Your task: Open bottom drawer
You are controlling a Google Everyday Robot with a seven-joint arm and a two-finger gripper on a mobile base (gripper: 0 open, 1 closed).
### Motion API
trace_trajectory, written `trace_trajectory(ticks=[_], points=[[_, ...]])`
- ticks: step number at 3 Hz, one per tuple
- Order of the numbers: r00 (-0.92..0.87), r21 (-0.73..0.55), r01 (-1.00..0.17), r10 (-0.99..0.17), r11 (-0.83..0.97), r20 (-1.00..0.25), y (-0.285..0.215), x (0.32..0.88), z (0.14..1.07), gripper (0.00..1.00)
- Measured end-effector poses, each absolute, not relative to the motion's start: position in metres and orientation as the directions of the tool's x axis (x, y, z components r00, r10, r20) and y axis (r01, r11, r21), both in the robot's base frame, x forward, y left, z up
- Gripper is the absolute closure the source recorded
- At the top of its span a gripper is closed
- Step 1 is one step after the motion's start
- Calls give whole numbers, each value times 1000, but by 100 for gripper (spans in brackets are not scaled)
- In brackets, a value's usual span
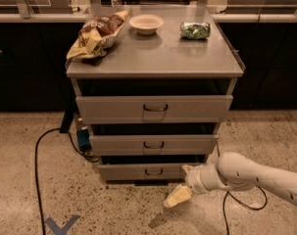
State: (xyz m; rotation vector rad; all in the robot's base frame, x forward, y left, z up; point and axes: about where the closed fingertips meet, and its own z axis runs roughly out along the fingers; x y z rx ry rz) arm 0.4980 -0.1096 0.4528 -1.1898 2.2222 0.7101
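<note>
The bottom drawer (138,172) is the slimmest of three grey drawer fronts, lowest in the cabinet, with a small dark loop handle (153,171). It sits under the middle drawer (153,144), with a dark gap between them. My gripper (182,186) is on a white arm coming from the right, low above the floor. It is just right of and below the handle, at the drawer's right end. One yellowish finger (177,197) points down to the left, the other finger (188,169) is in front of the drawer. The fingers are spread apart and hold nothing.
The cabinet top (158,53) holds a chip bag (96,33), a white bowl (146,23) and a green can on its side. A black cable (37,151) runs over the speckled floor at the left, another cable (246,202) lies under my arm. Dark counters stand behind.
</note>
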Motion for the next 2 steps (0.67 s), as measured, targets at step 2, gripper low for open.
trace_trajectory(ticks=[2], points=[[-506, 207, -837, -571, 507, -646, -105, 517, 403, 0]])
